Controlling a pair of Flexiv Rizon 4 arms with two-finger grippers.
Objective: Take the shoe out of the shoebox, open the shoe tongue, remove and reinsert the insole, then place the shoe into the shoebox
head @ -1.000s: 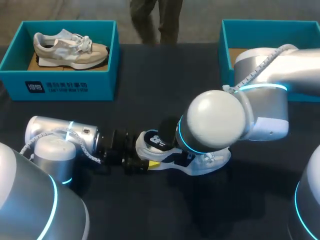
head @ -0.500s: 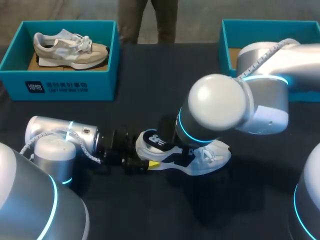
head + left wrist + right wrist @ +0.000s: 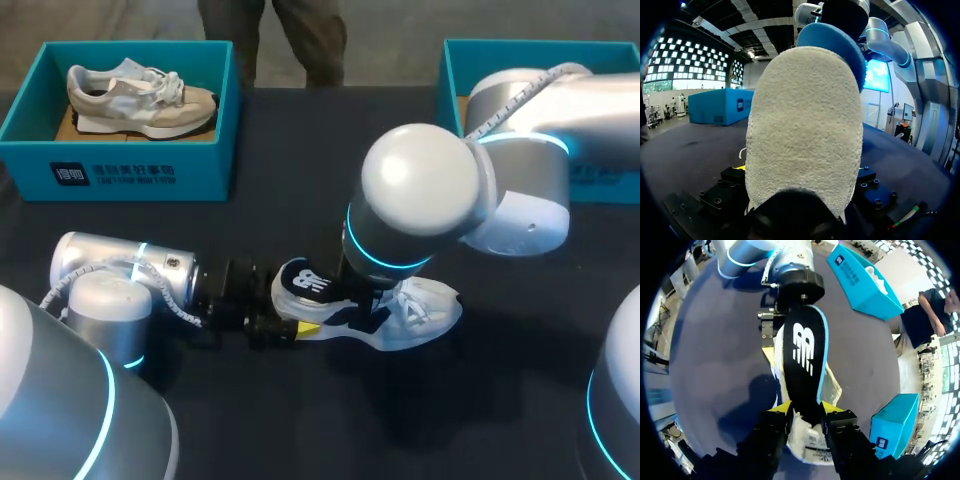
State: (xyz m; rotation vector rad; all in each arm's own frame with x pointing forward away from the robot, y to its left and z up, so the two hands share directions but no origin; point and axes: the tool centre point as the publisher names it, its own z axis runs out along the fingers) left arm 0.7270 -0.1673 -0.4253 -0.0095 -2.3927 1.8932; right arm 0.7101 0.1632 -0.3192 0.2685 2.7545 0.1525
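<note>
right gripper [image 3: 805, 412]: narrow, pinching both edges of black insole [image 3: 805, 347]
insole: lies over shoe [image 3: 425, 308]
left gripper [image 3: 285, 328]: at shoe heel; grip can't tell
shoe: on dark table [image 3: 300, 150], well apart from right shoebox [image 3: 452, 90]

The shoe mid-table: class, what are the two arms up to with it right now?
The left gripper clamps the shoe by its heel on the table. The right gripper, above it, is shut on the black insole, whose heel end sticks up out of the shoe. Whether it is coming out or going back in cannot be told. A second shoe lies in the far-left shoebox.
</note>
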